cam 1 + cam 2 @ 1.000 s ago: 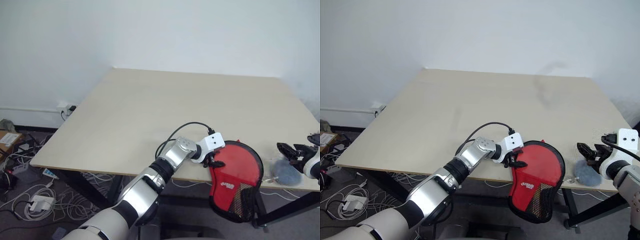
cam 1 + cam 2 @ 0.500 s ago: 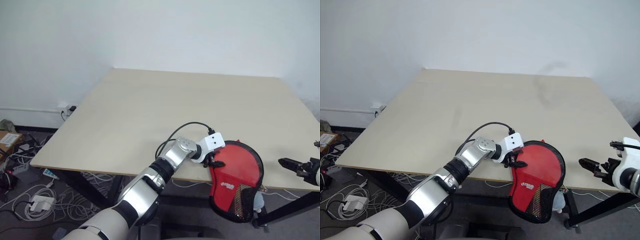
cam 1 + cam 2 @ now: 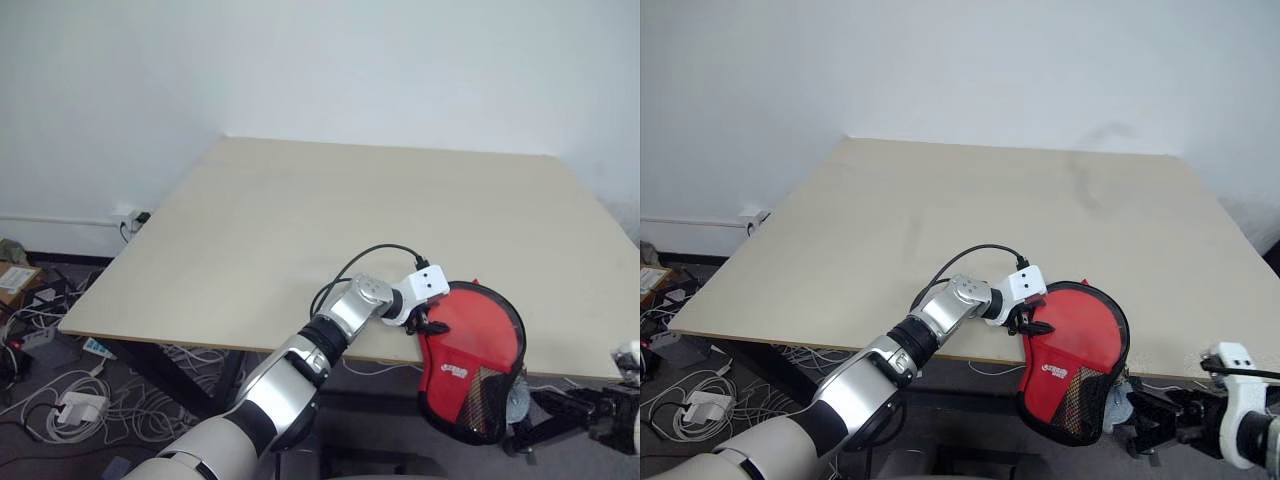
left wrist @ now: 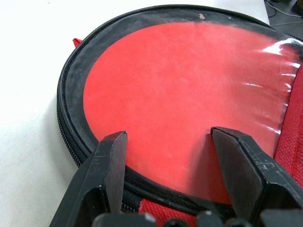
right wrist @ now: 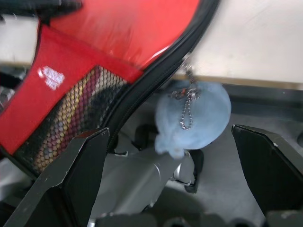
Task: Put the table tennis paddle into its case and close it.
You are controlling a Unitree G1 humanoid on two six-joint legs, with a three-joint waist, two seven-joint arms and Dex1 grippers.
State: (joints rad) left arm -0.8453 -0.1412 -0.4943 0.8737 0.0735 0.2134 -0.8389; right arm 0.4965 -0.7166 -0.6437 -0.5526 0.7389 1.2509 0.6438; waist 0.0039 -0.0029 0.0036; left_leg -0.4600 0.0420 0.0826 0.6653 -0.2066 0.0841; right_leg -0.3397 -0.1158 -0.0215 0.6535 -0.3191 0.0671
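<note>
The red case (image 3: 462,372) lies at the table's (image 3: 350,220) front edge, its logo and mesh end drooping over the edge. Through its clear half (image 4: 189,90) the table tennis paddle's red face (image 4: 156,80) shows inside. My left gripper (image 4: 168,135) is open, its fingers (image 4: 113,156) spread over the clear half at the case's left rim (image 3: 428,322). A blue-grey fluffy ball (image 5: 199,113) hangs on a small chain from the case's zip rim, below the table edge. My right gripper (image 3: 1143,420) is open, below the edge, pointing at that ball without touching it.
Cables and power strips (image 3: 60,390) litter the floor to the left of the table. Black table legs (image 3: 190,375) run under the front edge. A white wall stands behind the bare tabletop.
My right gripper let go of the fluffy ball, opened wide, and drew back and down below the table edge. The ball dropped off the tabletop and now dangles. The left arm stayed still.
</note>
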